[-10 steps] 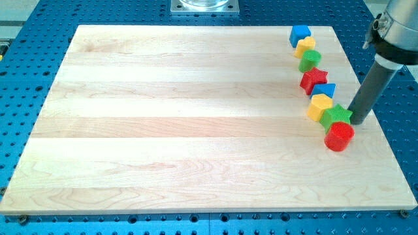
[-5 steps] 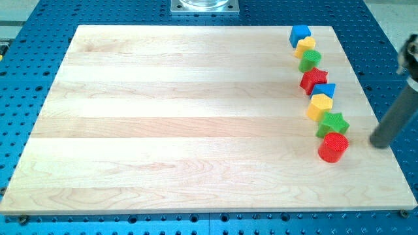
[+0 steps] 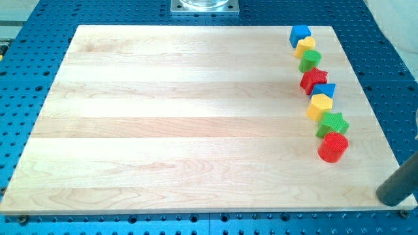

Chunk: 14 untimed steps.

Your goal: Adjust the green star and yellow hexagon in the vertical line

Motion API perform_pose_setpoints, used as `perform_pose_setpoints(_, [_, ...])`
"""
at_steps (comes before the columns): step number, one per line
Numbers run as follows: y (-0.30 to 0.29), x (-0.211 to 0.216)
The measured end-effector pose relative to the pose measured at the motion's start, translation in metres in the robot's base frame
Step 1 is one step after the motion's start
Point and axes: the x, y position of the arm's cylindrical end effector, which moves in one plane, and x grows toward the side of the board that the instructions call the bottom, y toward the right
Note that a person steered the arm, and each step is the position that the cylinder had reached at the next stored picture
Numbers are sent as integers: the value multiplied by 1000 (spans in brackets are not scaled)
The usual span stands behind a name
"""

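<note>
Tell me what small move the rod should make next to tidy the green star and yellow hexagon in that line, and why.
Probably bring my tip, now at the view's bottom right corner away from every block, back up to the right of the green star. The star sits slightly right of the yellow hexagon above, so a gentle leftward nudge might straighten them.

Pale wooden board resting on a blue perforated table. I see eight blocks lying on the board in a slightly wavy column near the view's right edge, each touching or just beside the next. From top to bottom: blue cube, yellow block, green block, red star, second blue block, yellow hexagon, green star, red cylinder. My tip sits at the board's bottom-right corner, well apart from the blocks
</note>
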Motion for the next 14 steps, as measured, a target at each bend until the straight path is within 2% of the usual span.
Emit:
perform_pose_setpoints(1, [-86,-20])
perform_pose_setpoints(2, [-119,-65])
perform_pose_setpoints(3, [-138,-108])
perform_pose_setpoints(5, [-134,-191])
perform_pose_setpoints(7, [-82,-191])
perform_pose_setpoints(11, [-77,-181])
perform_pose_setpoints(12, [-95,-192])
perform_pose_setpoints(13, [-149,-238])
perform_pose_setpoints(14, [-193,-304])
